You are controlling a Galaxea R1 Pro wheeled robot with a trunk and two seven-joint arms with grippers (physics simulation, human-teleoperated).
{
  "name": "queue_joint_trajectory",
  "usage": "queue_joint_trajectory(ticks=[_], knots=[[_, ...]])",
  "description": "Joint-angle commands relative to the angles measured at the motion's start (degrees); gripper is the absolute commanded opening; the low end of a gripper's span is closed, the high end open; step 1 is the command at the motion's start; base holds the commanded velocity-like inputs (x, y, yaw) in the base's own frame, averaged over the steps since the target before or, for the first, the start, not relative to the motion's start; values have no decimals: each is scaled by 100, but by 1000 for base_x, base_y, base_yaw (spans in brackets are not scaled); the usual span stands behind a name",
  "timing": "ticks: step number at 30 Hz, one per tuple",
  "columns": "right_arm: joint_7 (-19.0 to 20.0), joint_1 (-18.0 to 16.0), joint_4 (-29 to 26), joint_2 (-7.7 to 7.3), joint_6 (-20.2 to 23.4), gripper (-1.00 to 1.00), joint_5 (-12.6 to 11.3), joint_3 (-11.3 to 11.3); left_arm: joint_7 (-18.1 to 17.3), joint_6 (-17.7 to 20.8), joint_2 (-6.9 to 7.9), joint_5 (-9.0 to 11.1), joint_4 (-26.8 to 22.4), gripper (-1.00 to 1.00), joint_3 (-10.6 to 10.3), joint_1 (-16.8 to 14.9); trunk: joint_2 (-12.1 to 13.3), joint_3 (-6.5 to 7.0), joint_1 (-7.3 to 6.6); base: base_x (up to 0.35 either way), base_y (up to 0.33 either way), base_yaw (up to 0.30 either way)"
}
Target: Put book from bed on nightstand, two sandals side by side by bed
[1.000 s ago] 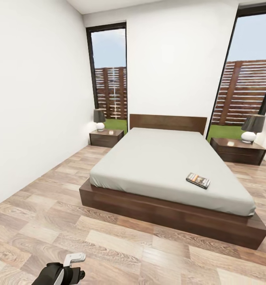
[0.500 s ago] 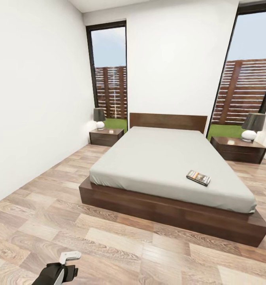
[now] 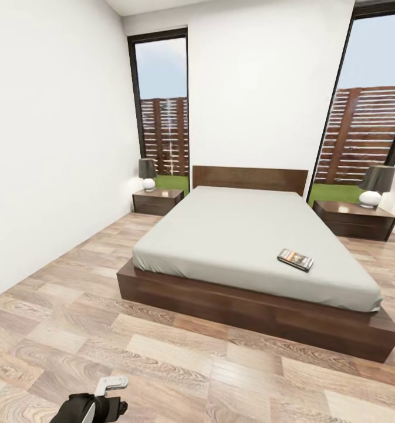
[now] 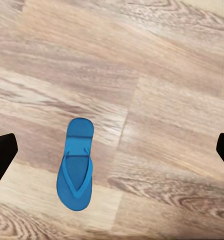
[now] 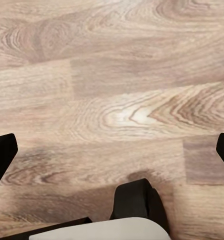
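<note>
The bed (image 3: pixel 244 241), grey mattress on a dark wooden frame, stands ahead in the bedroom. The book (image 3: pixel 295 259) lies flat on the mattress near its right front part. A nightstand (image 3: pixel 157 201) sits left of the headboard and another nightstand (image 3: pixel 354 218) to the right. One blue sandal (image 4: pixel 76 165) lies on the plank floor beneath my left gripper (image 4: pixel 112 155), which is open and well above it. My right gripper (image 5: pixel 112 155) is open over bare floor. My left arm (image 3: pixel 91 406) shows at the head view's lower edge.
Each nightstand carries a lamp (image 3: pixel 148 174) (image 3: pixel 376 185). Tall windows (image 3: pixel 165 111) flank the bed. A white wall (image 3: pixel 50 147) runs along the left. Wide plank floor (image 3: pixel 179 358) lies between me and the bed. A dark part of my base (image 5: pixel 137 200) shows below the right gripper.
The whole head picture has shifted slightly upward, so the camera has moved. My left arm dipped and came back at the lower edge. The book and bed stay put.
</note>
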Motion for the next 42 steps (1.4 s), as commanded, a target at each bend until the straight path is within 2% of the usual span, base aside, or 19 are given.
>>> queue_joint_trajectory(ticks=[1, 5, 7, 10, 13, 33, 35, 37, 39, 40, 42], knots=[[21, -2, -6, 3, 44, 100, -37, -23, -59, 32, -2, -5, -6, 100, 23, -2, -44, -24, 22, 0, 0, 0], [21, -3, -5, 5, 44, 100, -39, -23, -64, 29, 2, -14, -3, 100, 24, -2, -205, -96, 110, 0, 0, 0], [21, -4, -6, 4, 44, 100, -40, -23, 7, 25, 3, -17, -3, 100, 24, -2, -285, -132, 154, 0, 0, 0], [22, -6, -5, 2, 43, 100, -38, -23, 300, 16, -4, -13, -2, 100, 24, -2, -405, -186, 219, 0, 0, 0], [22, -5, -7, 3, 44, 100, -40, -23, 367, 16, -7, -10, -2, 100, 17, -2, -526, -240, 285, 0, 0, 0], [29, -5, -7, 4, 51, 100, -50, -21, 391, 14, -9, -1, -2, 100, 19, -2, -1328, -599, 725, 0, 0, 0], [38, -2, -72, -29, 107, 100, -73, -23, 391, 12, -9, -1, -2, 100, 17, -2, -1408, -635, 769, 0, 0, 0], [44, -4, -311, -155, 251, 100, -88, -38, 391, 13, -9, -1, -2, 100, 16, -2, -1488, -671, 813, 0, 0, 0], [51, -6, -856, -256, 770, 100, -190, -44, 386, 15, -9, 4, -2, 100, 15, -2, -1568, -707, 856, 0, 0, 0], [81, -5, -1150, -285, 1135, 100, -316, -46, 381, 17, -9, 5, -2, 100, 15, -2, -1608, -725, 878, 0, 0, 0], [303, -5, -1702, -315, 1876, 100, -747, -48, 372, 19, -10, 7, -2, 100, 12, -2, -1689, -760, 922, 0, 0, 0]])
